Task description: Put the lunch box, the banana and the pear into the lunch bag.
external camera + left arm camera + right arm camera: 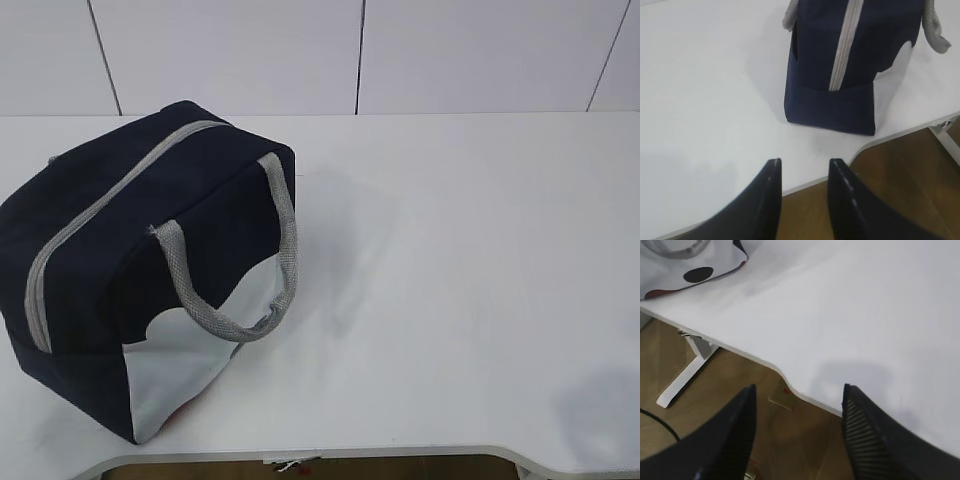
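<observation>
The navy lunch bag (130, 250) stands on the left of the white table (460, 260), its grey zip (110, 200) closed along the top and a grey handle (285, 250) hanging over its white lower panel. The lunch box, the banana and the pear are out of view. Neither gripper shows in the exterior view. My left gripper (805, 162) is open and empty over the table's front edge, well short of the bag (840, 65). My right gripper (799, 387) is open and empty off the front edge, with a corner of the bag's white panel (690, 260) at the far left.
The table's front edge (400, 452) curves inward near the middle. Below it are a wooden floor (920, 170) and a white table leg (685, 370). A white panelled wall (360, 50) stands behind the table.
</observation>
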`<state>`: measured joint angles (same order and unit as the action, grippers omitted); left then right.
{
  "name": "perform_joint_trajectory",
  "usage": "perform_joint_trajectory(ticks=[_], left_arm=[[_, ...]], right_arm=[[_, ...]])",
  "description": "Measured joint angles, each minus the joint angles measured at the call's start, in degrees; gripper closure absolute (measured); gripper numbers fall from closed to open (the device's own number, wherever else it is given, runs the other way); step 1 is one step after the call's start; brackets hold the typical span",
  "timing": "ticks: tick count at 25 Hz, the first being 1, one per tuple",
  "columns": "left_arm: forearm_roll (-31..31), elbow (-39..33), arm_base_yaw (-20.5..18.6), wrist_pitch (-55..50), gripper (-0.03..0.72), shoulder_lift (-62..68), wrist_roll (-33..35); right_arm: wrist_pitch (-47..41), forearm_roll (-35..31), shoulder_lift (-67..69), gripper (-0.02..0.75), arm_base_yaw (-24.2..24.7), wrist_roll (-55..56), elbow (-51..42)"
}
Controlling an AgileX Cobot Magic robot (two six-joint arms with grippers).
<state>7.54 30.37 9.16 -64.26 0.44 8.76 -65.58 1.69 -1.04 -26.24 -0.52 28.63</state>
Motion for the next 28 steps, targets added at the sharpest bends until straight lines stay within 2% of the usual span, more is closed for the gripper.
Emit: perform_joint_trajectory(ticks=[8, 13, 28], left_arm=[[-0.1, 0.0, -9.0, 0.0, 0.444, 0.0, 0.0], [0.4, 0.0, -9.5, 0.0, 0.444, 0.0, 0.0], [-0.4, 0.0, -9.5, 0.0, 0.445, 0.0, 0.0]], right_arm=[[0.0, 0.0, 0.0, 0.292, 13.7, 0.0, 0.0], [0.0, -0.1, 0.0, 0.292, 21.8, 0.0, 0.0], [0.0, -0.1, 0.0, 0.292, 23.1, 0.0, 0.0]])
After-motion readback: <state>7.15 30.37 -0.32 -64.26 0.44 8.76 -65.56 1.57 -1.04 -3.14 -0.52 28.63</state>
